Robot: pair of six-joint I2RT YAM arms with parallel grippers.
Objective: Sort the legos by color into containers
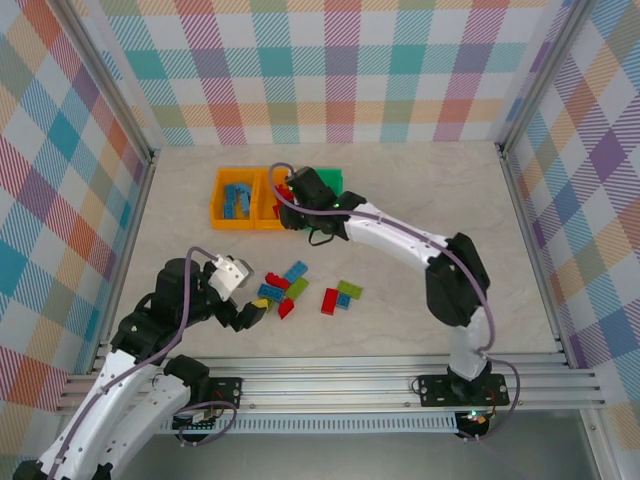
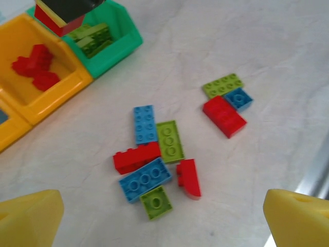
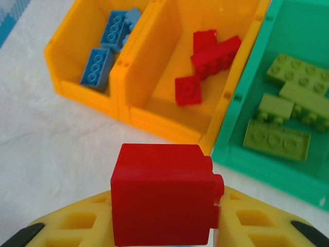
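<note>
Right end effector (image 1: 300, 186), top view: at the far bins, over the seam between middle orange bin (image 1: 266, 222) and green bin (image 1: 335, 180). Left end effector (image 1: 243, 312): near left, beside loose legos (image 1: 300, 287) on the surface (image 1: 430, 200).

Left wrist view: wide open, empty; pile straight ahead.

Right wrist view: clamped on red lego (image 3: 163, 198), tipped on its side, studs pointing right toward the green bin; face squarish, long axis not discernible.

Best, by judgement: shift left until centred over the reds, lower inside the walls, then release.
</note>
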